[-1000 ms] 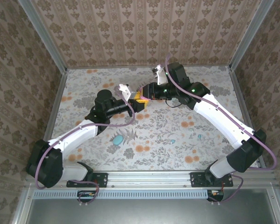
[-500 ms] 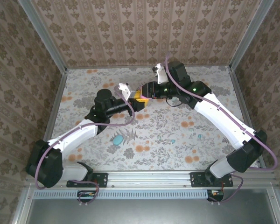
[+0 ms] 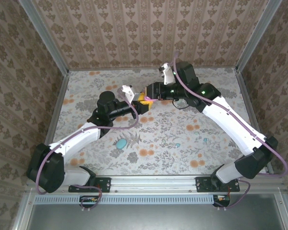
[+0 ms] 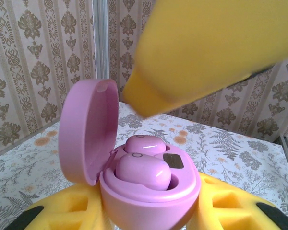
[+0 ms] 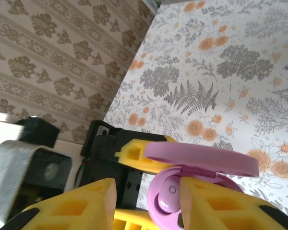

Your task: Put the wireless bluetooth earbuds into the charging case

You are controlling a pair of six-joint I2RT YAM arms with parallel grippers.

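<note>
Pink earbuds (image 4: 141, 170), 2 of them, are sitting side by side in the wells of the pink charging case (image 4: 149, 203). Its lid (image 4: 84, 129) is standing open on the left in the left wrist view. The left gripper (image 3: 140, 106) is clamping this case between its yellow fingers, over the floral table (image 3: 182, 139). The right gripper (image 5: 149, 191) is hovering just beside the case with its jaws apart, holding nothing.
</note>
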